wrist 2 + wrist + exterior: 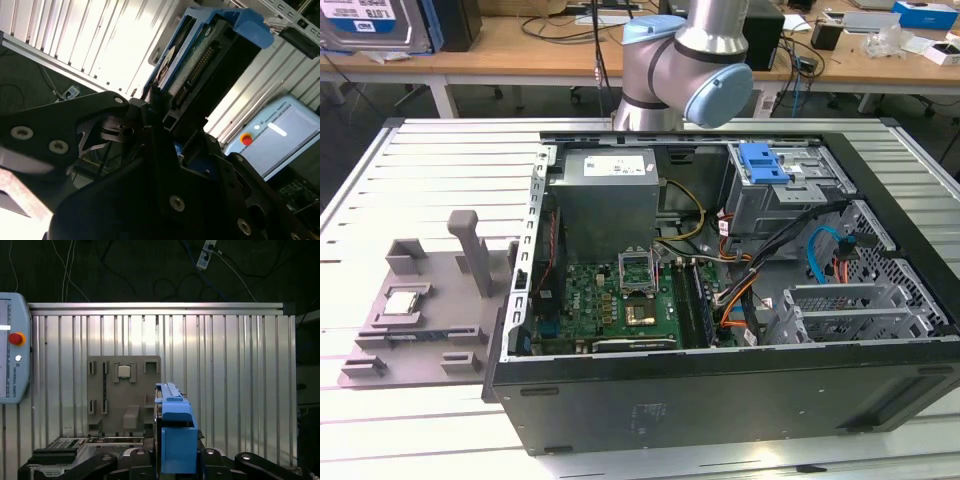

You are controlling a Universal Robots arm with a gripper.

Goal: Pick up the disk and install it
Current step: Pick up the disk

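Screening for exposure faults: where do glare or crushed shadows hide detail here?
Second wrist view: the table blows out white, and the pincer holding the disk is near black. First wrist view: bright glare on the table's upper middle. Exterior view: mild glare on table's near edge.

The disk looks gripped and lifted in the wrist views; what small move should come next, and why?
Probably a short carry across toward the open computer case, with the grip kept shut. The gripper is shut on the disk, which hangs over the gray fixture and the slatted table, not over the case's drive cage seen in the exterior view.
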